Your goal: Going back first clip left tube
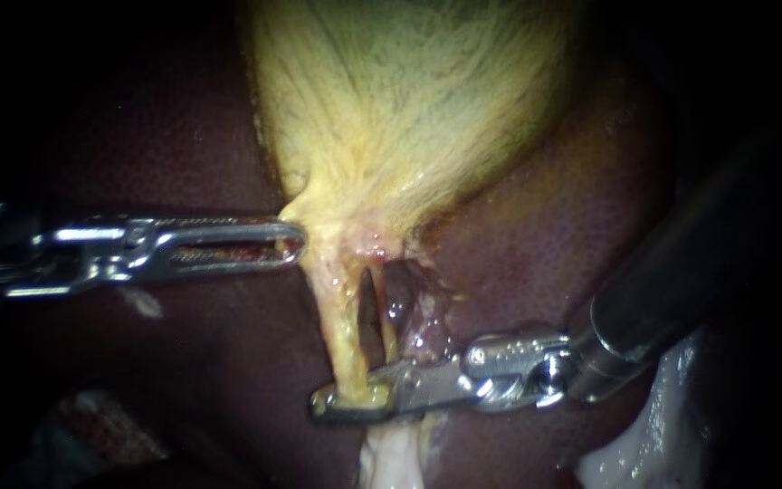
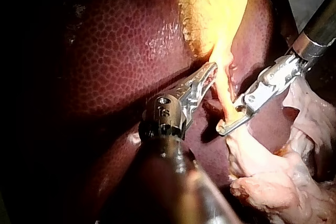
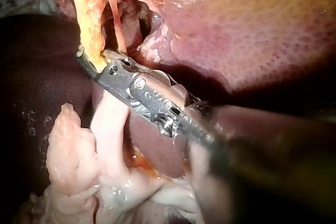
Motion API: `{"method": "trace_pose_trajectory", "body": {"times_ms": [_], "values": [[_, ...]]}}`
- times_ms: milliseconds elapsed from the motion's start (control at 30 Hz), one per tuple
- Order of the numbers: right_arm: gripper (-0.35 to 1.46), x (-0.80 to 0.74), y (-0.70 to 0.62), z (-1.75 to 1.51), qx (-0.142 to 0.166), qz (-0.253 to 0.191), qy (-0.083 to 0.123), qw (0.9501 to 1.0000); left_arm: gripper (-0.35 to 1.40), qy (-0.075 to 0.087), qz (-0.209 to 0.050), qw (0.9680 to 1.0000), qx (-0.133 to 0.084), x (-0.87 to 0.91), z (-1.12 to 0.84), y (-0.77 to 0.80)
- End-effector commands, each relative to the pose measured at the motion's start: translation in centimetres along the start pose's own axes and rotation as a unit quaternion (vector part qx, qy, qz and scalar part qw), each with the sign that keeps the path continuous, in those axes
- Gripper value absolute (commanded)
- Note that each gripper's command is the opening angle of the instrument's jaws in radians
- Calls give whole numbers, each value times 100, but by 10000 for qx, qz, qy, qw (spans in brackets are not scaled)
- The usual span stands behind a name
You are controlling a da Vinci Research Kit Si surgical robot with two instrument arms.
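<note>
The yellow gallbladder (image 1: 409, 100) hangs against the dark red liver (image 1: 183, 136) and narrows into two tubes. The thick yellow left tube (image 1: 341, 335) runs down beside the thinner right tube (image 1: 384, 321). My left instrument (image 1: 293, 243) comes in level from the left, its slotted jaws shut on the gallbladder's neck (image 2: 216, 66). My right instrument (image 1: 350, 403) comes in from the upper right. Its jaws lie across the lower end of the left tube (image 3: 94, 45), touch it from both sides and meet at their tips. I can make out no clip.
Pale pink loose tissue (image 2: 273, 182) lies below the tubes and under my right instrument (image 3: 86, 59). A raw wet pocket (image 1: 409, 299) opens in the liver to the right of the tubes. My right instrument's thick dark shaft (image 1: 681, 272) fills the view's right side.
</note>
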Motion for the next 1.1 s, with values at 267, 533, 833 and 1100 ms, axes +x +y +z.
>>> {"method": "trace_pose_trajectory", "body": {"times_ms": [267, 533, 833, 1100], "values": [[-35, 1, -3, 0, 14, -3, -1, 10000, -35, -2, -1, 10000, -3, 0, 0, -1], [16, 3, -2, 0, -127, -175, 53, 9998, -35, -1, -1, 10000, -2, 0, 0, -1], [58, 8, 1, 1, -347, -694, 333, 9964, -35, 0, 0, 10000, 1, 0, -2, -1], [60, 18, 5, -11, -553, -1096, 335, 9919, -35, 2, -1, 10000, 3, 0, -5, -2]]}}
